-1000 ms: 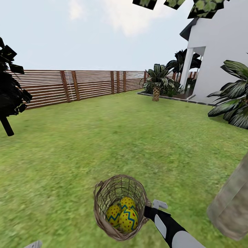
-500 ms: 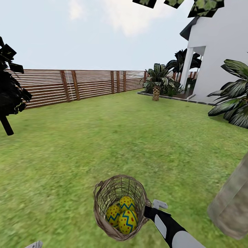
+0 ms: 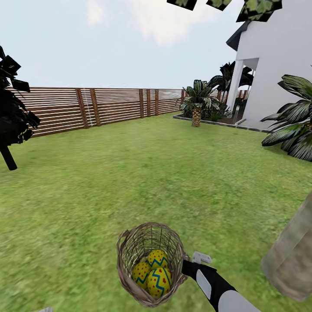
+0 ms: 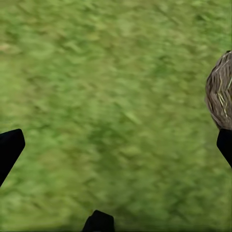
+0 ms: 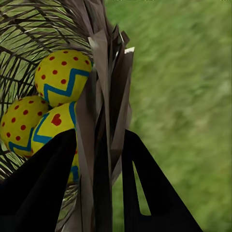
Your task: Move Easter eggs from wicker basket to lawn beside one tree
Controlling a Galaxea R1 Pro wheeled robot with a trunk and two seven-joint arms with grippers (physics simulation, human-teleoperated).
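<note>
A round wicker basket (image 3: pixel 149 262) holding all three Easter eggs (image 3: pixel 158 281) hangs tipped above the lawn (image 3: pixel 143 173), its rim pinched in the right tool (image 5: pixel 99 159), whose two dark fingers close on either side of the woven wall. The left tool (image 4: pixel 113 150) hangs spread wide over bare grass, holding nothing. A grey-brown tree (image 3: pixel 290 255) trunk stands close on the right, so a steady, level carry toward it should stop the eggs rolling out.

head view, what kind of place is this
A fenced back garden beside a house, it seems: a wide green lawn, a brown slatted wooden fence along the far edge, and a white house with palms at the right.
</note>
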